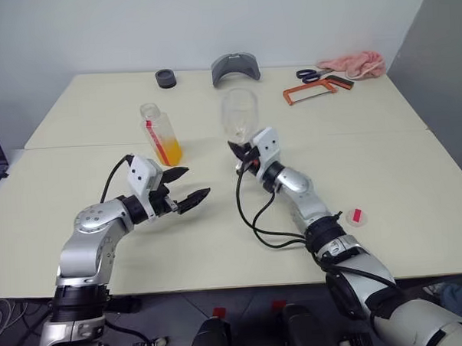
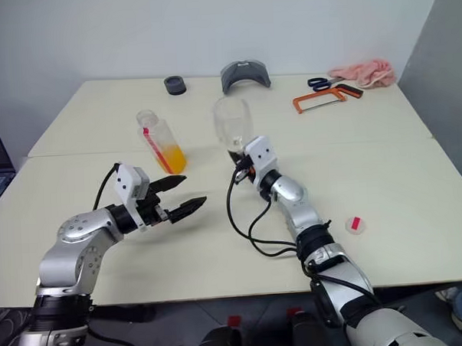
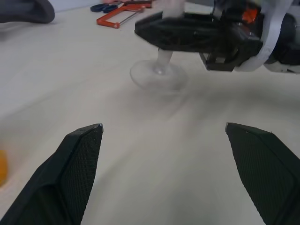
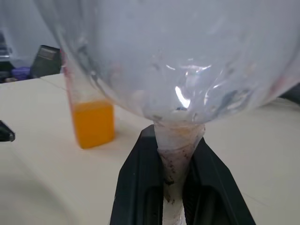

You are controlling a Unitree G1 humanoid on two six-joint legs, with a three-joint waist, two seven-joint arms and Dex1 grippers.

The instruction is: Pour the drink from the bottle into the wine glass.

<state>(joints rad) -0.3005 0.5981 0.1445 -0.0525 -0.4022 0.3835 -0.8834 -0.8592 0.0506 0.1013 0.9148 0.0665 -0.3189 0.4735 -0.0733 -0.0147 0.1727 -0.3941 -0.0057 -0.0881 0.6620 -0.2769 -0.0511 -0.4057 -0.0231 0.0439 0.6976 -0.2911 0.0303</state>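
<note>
**Operator:** Report gripper status.

**Robot:** My right gripper [image 4: 176, 187] is clenched on the stem of the wine glass [image 1: 240, 115]. The two black fingers [image 4: 140, 183] press against the stem from either side, just below the bowl. The glass is upright near the middle of the desk [image 1: 400, 181], and its round foot [image 3: 158, 77] is close to the desk surface; I cannot tell whether it is touching. The bowl holds no liquid.

**Operator:** And the left side?

**Robot:** My left gripper [image 1: 187, 188] is released, fingers spread wide, holding nothing. It hovers above the desk, pointing toward the right gripper, and is apart from both the bottle and the glass.

**Operator:** Location of the bottle?

**Robot:** The bottle [image 1: 161, 135] stands upright on the desk, to the left of the wine glass and beyond my left gripper. It is uncapped. The orange drink [image 1: 171, 152] fills only its lower part.

**Operator:** Other items on the desk?

**Robot:** A red-and-white cap [image 1: 356, 216] lies near my right forearm. Along the far edge: a black roll [image 1: 165, 78], a grey curved part [image 1: 236, 68], scissors [image 1: 311, 75], an orange hacksaw [image 1: 316, 88] and a pink cloth [image 1: 354, 64].
</note>
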